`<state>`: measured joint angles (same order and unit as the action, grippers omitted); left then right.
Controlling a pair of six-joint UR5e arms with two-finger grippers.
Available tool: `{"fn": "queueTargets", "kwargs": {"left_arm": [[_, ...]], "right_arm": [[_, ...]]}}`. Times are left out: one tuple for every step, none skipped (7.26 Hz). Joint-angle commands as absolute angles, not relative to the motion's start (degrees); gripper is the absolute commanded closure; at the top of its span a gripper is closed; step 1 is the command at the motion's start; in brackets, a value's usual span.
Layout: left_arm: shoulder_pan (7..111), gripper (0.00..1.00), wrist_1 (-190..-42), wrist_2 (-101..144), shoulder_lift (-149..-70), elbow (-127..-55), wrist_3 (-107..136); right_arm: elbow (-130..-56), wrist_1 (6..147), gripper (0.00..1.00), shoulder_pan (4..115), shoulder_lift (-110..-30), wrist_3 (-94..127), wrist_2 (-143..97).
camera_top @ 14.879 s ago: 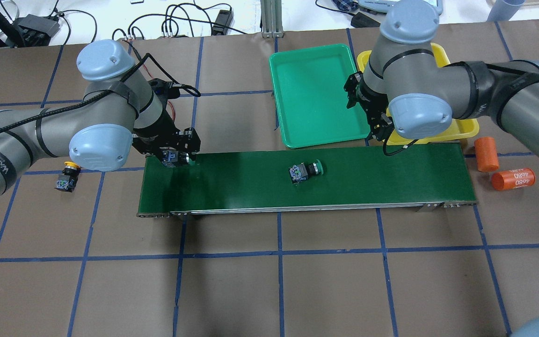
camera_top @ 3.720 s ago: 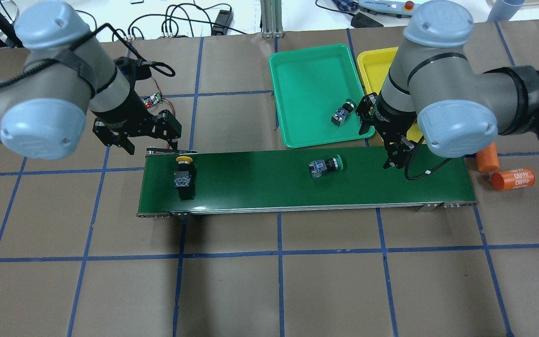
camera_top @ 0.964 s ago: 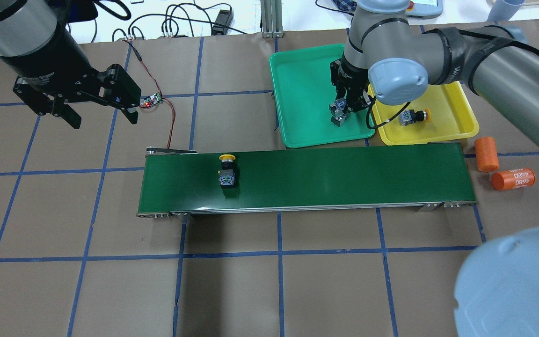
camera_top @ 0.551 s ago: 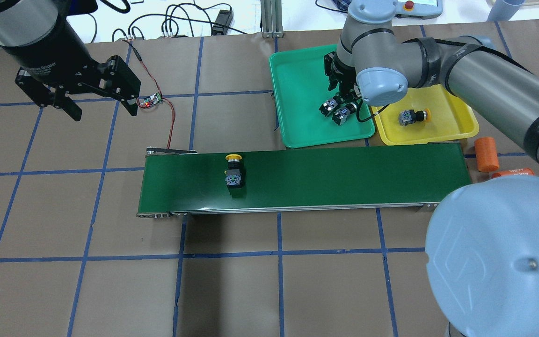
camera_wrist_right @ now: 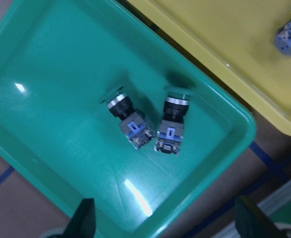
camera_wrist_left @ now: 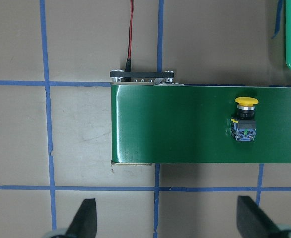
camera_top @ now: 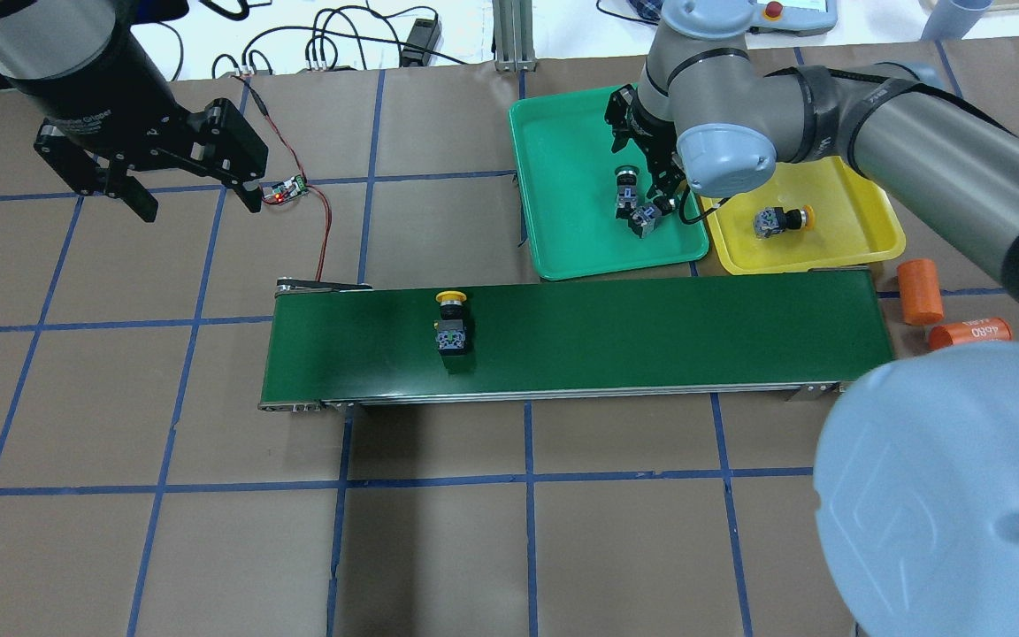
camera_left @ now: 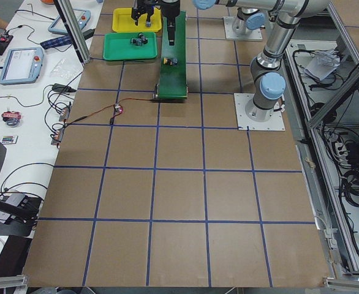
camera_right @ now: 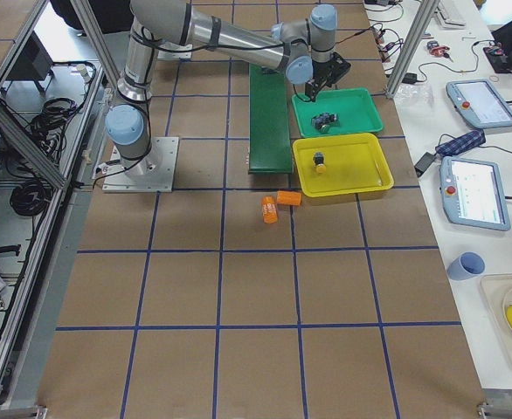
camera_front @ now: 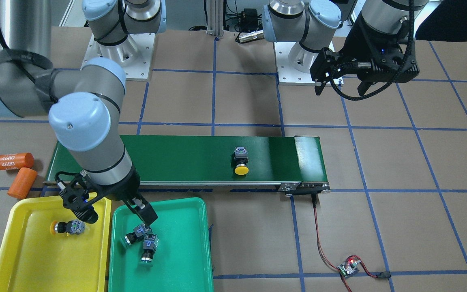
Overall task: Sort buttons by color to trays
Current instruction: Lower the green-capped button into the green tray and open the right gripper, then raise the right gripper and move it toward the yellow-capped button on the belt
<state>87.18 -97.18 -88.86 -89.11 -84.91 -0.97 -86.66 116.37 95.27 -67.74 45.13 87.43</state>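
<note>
Overhead exterior: right hand [camera_front: 114, 213] spread wide, empty, above green tray [camera_top: 563, 141].
Two green buttons [camera_wrist_right: 130, 119] inside (side by side); left hand [camera_top: 197, 203] likewise spread, empty.

Two buttons [camera_top: 625, 188] lie side by side in the green tray [camera_top: 563, 150].

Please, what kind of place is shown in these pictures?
Probably a robotics laboratory or test cell: a small conveyor belt on a tape-gridded table, teach pendants on a side bench.
</note>
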Motion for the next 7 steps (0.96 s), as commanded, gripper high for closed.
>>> {"fn": "queueTargets", "kwargs": {"left_arm": [[87.2,0.00,-96.6,-88.9,-89.2,-84.9,-1.0],[87.2,0.00,-96.6,-88.9,-89.2,-85.0,-1.0],[87.2,0.00,-96.6,-88.9,-89.1,-85.0,-1.0],[87.2,0.00,-96.6,-88.9,-89.1,-85.0,-1.0],[87.2,0.00,-96.7,-88.9,-89.1,-85.0,-1.0],[87.2,0.00,-96.7,-88.9,-89.1,-85.0,-1.0],[87.2,0.00,-96.6,-88.9,-89.0,-84.9,-1.0]], "right_arm": [[-86.8,106.5,0.00,94.9,-76.5,23.7,87.4],[-86.7,101.4,0.00,94.7,-78.7,9.5,87.5],[-86.7,97.5,0.00,94.7,-80.6,3.7,88.0],[-87.0,97.8,0.00,94.7,-80.3,1.4,87.9],[-88.4,98.2,0.00,94.7,-79.7,-1.5,87.8],[-88.7,98.1,0.00,94.7,-79.5,-2.0,88.6],[-88.8,99.2,0.00,94.7,-79.3,-1.8,89.6]]}}
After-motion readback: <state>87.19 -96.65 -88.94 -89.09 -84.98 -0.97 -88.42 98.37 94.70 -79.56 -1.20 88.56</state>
